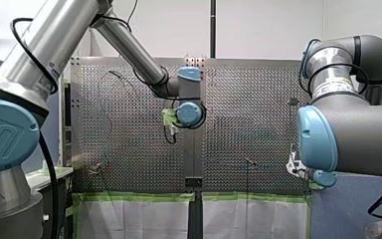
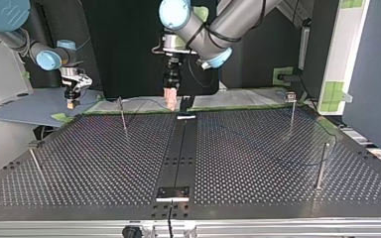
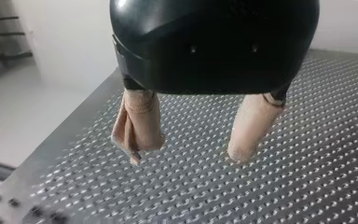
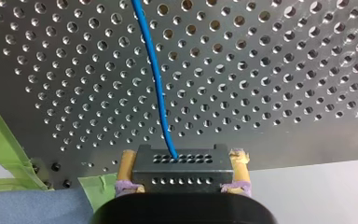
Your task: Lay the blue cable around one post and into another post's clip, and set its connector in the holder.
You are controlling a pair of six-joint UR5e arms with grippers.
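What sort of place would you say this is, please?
Probably a robotics lab bench: two arms, a perforated table with posts, and my right pincer holding the connector of a blue cable.

The robot's left arm is reaching in from the upper left of the frame. Its blue-capped wrist is hanging over the middle of the perforated table, with a green-taped part showing just beside it. The robot's right arm is filling the right side, and its wrist is sitting at the table's lower right edge. A thin cable is looping across the table's upper left. A short post is standing at lower left and a second post right of centre. Green tape is running along the table's bottom edge, and a black strip is dividing it down the middle.
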